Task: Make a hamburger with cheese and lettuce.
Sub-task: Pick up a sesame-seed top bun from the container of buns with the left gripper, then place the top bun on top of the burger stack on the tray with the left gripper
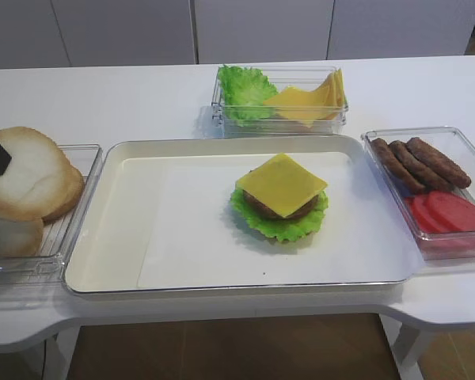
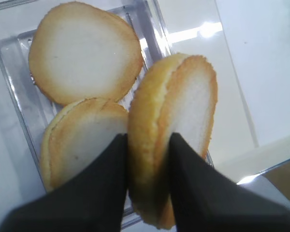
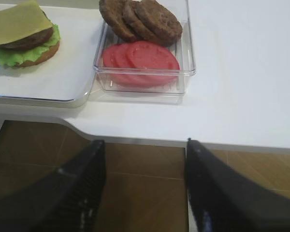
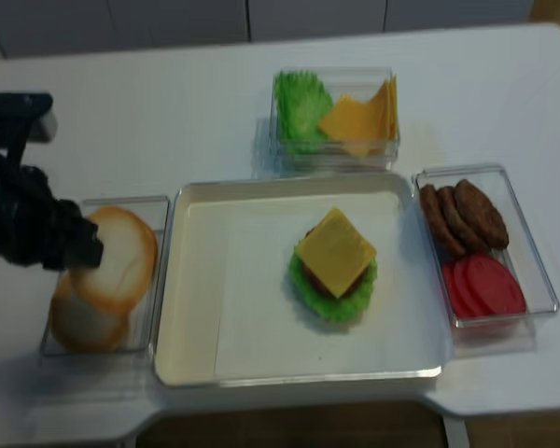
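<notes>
Left wrist view alone shows left gripper (image 2: 147,159) clamped across a bun half (image 2: 176,130) on edge, above two more in clear bun tray (image 2: 152,29). Right wrist view: right gripper (image 3: 145,159) spread wide, holding nothing, off table edge. Beyond: hamburger (image 1: 280,198) mid white tray (image 1: 127,237), cheese (image 1: 282,184) topmost, lettuce (image 1: 289,226) frilling beneath; patty mostly hidden.

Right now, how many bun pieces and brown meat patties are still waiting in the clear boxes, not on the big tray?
Bun halves: 3 (one is pinched in the left gripper, above the box)
Patties: 3
Total: 6
</notes>
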Tool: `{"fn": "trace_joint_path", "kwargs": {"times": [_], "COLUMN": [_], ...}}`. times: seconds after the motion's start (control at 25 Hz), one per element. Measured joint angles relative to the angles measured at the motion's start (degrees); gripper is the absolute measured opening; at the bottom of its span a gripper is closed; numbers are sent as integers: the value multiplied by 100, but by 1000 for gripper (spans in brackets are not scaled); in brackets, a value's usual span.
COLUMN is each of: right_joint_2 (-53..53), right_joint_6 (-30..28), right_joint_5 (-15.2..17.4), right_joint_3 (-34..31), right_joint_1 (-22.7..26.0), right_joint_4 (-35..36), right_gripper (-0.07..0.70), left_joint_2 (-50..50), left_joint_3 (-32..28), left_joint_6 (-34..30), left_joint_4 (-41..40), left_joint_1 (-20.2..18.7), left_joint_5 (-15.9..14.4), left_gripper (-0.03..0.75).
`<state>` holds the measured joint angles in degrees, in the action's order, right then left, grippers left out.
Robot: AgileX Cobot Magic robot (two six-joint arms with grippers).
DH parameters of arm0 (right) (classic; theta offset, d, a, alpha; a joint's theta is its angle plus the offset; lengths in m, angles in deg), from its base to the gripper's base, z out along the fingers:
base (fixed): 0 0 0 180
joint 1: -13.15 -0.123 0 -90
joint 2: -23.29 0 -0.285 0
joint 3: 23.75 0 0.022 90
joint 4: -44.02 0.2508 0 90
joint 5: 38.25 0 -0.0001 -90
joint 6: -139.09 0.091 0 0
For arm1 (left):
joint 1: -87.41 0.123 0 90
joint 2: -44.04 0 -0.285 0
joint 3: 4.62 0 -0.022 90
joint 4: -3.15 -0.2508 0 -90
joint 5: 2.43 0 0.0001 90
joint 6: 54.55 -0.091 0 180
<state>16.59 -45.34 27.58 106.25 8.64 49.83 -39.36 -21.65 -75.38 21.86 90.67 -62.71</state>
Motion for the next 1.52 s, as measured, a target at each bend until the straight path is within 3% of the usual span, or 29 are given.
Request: {"fn": "trace_joint_path", "kwargs": {"times": [0.24, 0.52, 0.84, 1.12, 1.36, 1.52], "right_joint_2": [0, 0, 0, 0, 0, 0], "right_joint_6": [0, 0, 0, 0, 0, 0], "right_joint_5": [0, 0, 0, 0, 0, 0], "right_joint_3": [0, 0, 0, 0, 0, 0], "right_joint_1": [0, 0, 0, 0, 0, 0], "right_joint_4": [0, 0, 0, 0, 0, 0], "right_gripper": [399, 399, 399, 399, 399, 399], "left_joint_2": [145, 202, 202, 202, 202, 166], "left_joint_3": [10, 41, 41, 41, 41, 41], "left_joint_6": [-390, -894, -993, -1002, -1002, -1002], "left_joint_4": [25, -22, -659, -1815, -2770, -3311], "left_joint_1": [-69, -894, -2162, -3319, -3974, -4392], "left_joint_5": [-142, -55, 813, 1694, 2247, 2458], "left_gripper": [179, 179, 179, 179, 179, 179]}}
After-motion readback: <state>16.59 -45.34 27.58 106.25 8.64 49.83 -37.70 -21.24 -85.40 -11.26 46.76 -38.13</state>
